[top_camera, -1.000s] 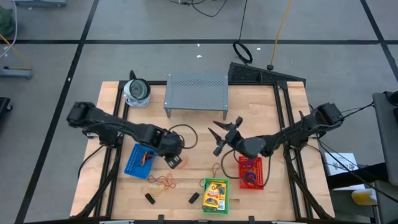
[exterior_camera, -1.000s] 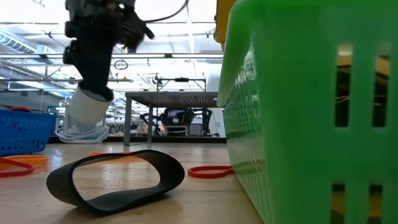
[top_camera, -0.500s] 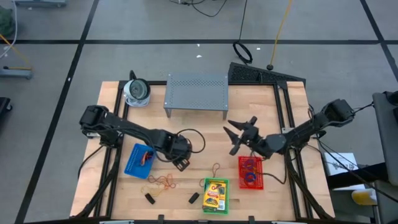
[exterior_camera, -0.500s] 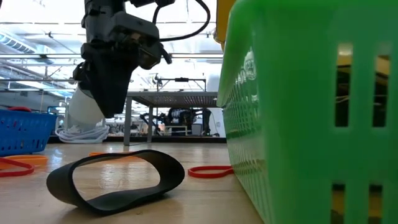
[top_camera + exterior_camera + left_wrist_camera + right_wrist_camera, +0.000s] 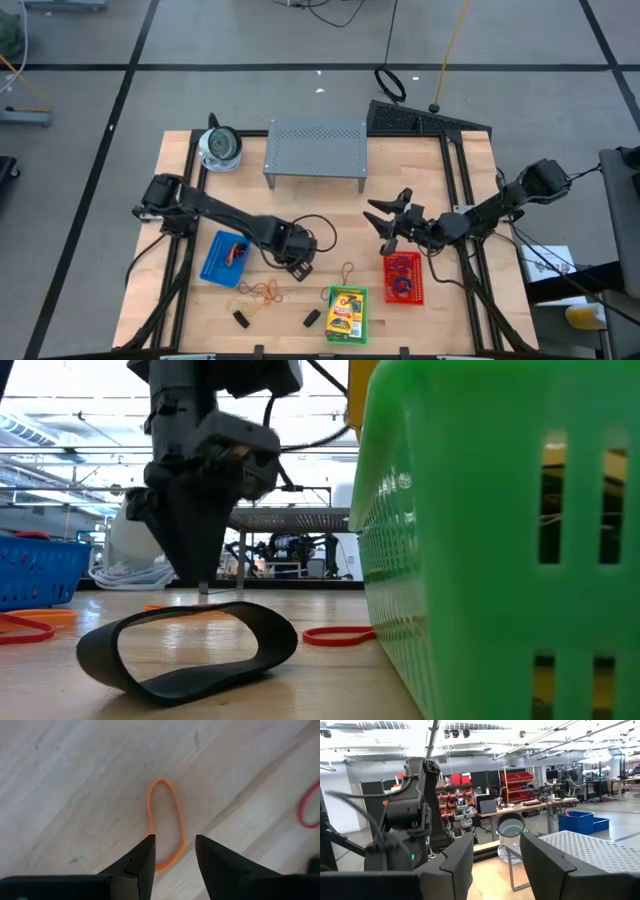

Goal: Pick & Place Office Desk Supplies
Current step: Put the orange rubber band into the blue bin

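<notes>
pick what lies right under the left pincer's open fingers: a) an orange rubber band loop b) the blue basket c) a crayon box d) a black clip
a: in the left wrist view, the orange rubber band loop lies flat on the wood directly between the open fingers of the left pincer, with nothing held.

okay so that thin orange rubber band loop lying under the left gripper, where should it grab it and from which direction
Best guess: come straight down and pinch one long side of the thin orange rubber band loop. It lies flat on the wooden table as a narrow oval, and the open left gripper already straddles its near end.
</notes>
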Robot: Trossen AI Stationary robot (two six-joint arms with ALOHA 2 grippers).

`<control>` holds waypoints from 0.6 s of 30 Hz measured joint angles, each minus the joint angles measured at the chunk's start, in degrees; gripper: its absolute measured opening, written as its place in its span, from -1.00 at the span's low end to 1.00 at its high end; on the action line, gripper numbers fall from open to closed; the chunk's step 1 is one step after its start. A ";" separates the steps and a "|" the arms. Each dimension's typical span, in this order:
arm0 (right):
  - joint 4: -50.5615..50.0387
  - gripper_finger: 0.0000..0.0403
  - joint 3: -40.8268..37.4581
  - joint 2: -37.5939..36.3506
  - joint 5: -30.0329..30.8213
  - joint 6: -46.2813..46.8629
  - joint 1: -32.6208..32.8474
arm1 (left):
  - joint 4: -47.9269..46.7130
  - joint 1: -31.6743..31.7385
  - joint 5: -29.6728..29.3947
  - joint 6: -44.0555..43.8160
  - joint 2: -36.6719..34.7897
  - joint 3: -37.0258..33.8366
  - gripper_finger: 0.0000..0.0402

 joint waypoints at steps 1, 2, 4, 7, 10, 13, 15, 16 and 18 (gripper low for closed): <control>-0.06 -0.23 0.00 0.00 0.00 0.00 -0.02 | -0.14 0.00 0.03 -0.07 0.38 -0.02 -0.26; -0.18 -0.23 0.00 0.00 0.02 -0.02 0.00 | -0.08 0.00 0.04 -0.18 0.66 -0.02 -0.26; -0.31 -0.23 0.00 0.00 0.02 0.00 0.00 | -0.05 0.00 0.04 -0.28 0.90 -0.02 -0.26; -0.31 -0.23 0.00 0.00 0.02 0.00 -0.03 | 0.04 0.00 -0.04 -0.30 1.12 -0.02 -0.26; -0.31 -0.23 0.00 0.00 0.04 0.00 -0.04 | -0.07 0.00 -0.13 -0.30 1.37 -0.02 -0.26; -0.37 -0.23 0.00 0.00 0.03 0.00 -0.04 | -0.08 -0.17 -0.92 -0.45 1.38 -0.02 -0.26; -0.40 -0.23 0.00 0.00 0.04 0.00 -0.04 | -0.20 -0.35 -1.40 -0.61 1.75 -0.02 -0.26; -0.51 -0.23 0.00 0.00 0.04 0.00 -0.04 | -0.26 -0.42 -1.46 -0.61 2.06 -0.02 -0.26; -0.59 -0.23 0.00 0.02 0.04 0.00 -0.04 | -0.12 -0.42 -1.19 -0.61 2.75 -0.02 -0.26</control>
